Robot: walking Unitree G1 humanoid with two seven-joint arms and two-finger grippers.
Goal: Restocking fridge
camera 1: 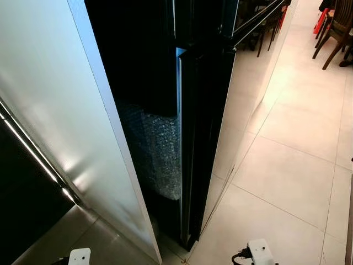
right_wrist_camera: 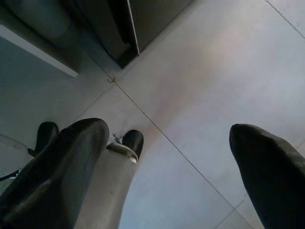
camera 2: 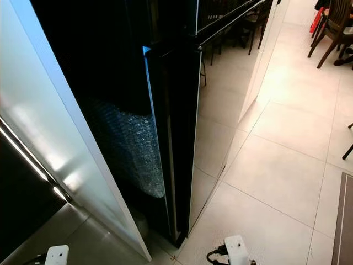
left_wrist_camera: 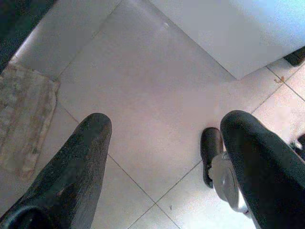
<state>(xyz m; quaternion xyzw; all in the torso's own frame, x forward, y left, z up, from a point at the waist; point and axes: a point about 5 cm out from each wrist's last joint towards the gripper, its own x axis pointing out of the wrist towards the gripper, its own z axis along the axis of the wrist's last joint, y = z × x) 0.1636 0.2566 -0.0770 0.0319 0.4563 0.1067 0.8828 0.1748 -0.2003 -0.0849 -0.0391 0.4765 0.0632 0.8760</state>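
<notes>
Left claw (left_wrist_camera: 162, 157) spread, empty, hanging over floor tiles (left_wrist_camera: 143, 95) | right claw (right_wrist_camera: 167, 167) likewise spread, idle | fridge (camera 1: 204, 110) stood ahead, black door (camera 1: 190, 149) closed, bubble-wrapped bulk (camera 1: 157, 154) beside it | door: heavy, stiff, glossy-slick; best taken by its free near edge.

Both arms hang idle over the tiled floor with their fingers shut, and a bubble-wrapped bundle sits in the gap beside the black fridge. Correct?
Not quite: the fingers are open. The left gripper and right gripper each show spread fingers over the tiled floor in the wrist views. The bubble-wrapped bundle and black fridge fit.
</notes>
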